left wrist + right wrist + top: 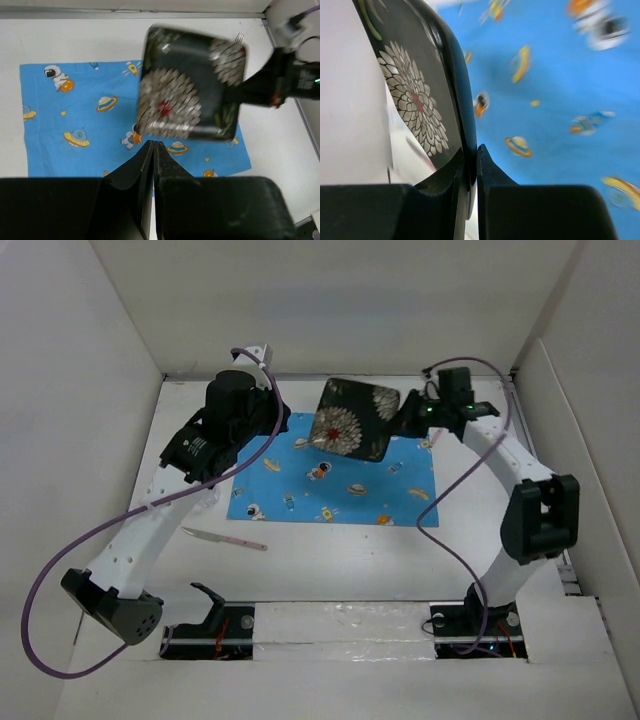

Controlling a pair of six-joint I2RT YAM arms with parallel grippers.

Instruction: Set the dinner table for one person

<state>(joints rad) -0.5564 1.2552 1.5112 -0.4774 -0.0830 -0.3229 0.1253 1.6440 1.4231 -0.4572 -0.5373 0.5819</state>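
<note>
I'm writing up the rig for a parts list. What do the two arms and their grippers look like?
Both the left arm and right arm have white links joined by black joint housings, each trailed by a looping purple cable. The left gripper and right gripper have black, wedge-shaped fingers. Small green lights glow near the right wrist.

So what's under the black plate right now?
The blue placemat lies beneath the plate, which the right gripper holds tilted by one edge. The mat's far middle part is covered, so anything there cannot be seen.
</note>
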